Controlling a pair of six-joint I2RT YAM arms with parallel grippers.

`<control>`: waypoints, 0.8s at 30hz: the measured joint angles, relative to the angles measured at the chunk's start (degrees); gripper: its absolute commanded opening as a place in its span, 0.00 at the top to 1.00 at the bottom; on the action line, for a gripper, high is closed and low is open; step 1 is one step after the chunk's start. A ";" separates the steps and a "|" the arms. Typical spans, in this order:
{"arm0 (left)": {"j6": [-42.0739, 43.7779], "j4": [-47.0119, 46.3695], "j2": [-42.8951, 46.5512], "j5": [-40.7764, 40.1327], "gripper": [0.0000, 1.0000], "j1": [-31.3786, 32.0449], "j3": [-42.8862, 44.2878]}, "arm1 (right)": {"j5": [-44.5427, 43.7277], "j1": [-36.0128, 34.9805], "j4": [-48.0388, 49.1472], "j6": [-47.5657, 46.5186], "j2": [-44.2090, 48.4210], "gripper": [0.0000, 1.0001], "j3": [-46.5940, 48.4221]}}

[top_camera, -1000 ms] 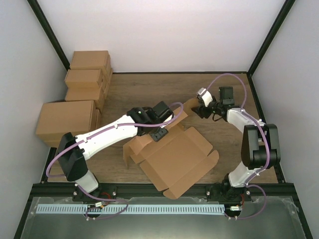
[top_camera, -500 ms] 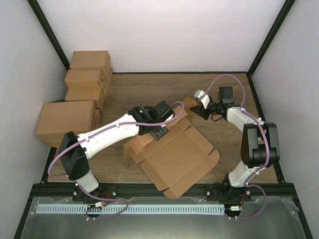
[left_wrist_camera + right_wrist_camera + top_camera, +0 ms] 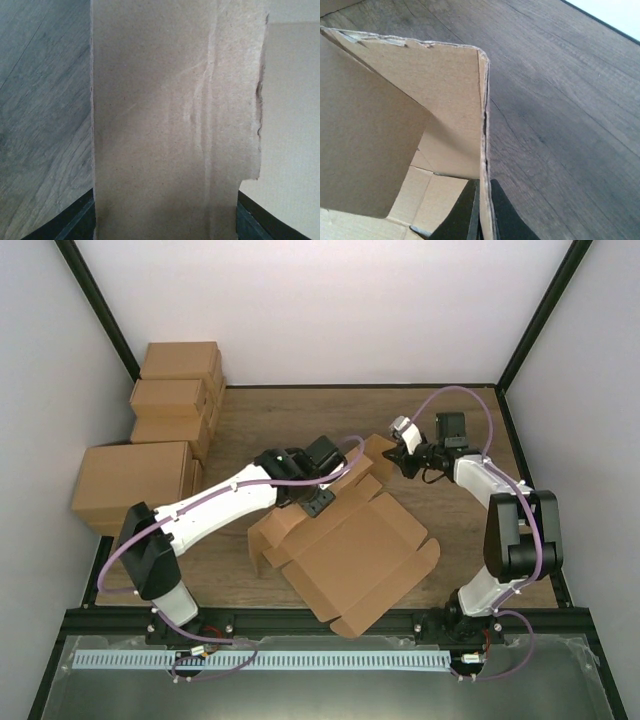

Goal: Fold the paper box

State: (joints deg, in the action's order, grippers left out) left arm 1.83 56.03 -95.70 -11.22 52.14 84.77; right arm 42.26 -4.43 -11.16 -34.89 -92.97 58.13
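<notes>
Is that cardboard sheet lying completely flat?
No, the paper box has a flap standing upright, pinched in the right hand.

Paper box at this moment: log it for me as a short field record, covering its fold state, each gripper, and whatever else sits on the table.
paper box: part-folded; wide panel flat on the table, far flaps raised
right gripper: shut on the thin edge of a raised flap at the box's far side
left gripper: at the far-left flaps; a flap's face spans the gap between its wide-set jaws; whether it clamps the flap cannot be told
other things: brown cartons stacked at the table's left edge
fold finished: no
</notes>
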 measured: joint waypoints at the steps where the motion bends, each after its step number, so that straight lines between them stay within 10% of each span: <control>1: -0.13 0.04 -0.04 0.09 0.44 -0.31 0.11 | -1.03 -0.35 -0.46 1.36 0.28 0.99 0.20; 24: -0.24 1.36 0.46 1.44 0.45 -3.04 1.11 | -13.00 -6.64 -7.23 21.16 11.82 0.99 -2.23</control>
State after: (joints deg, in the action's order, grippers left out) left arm 1.58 57.39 -95.24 -9.78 49.10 85.89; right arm 29.26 -11.07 -18.39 -13.74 -81.14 55.90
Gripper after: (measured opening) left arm 0.555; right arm 0.026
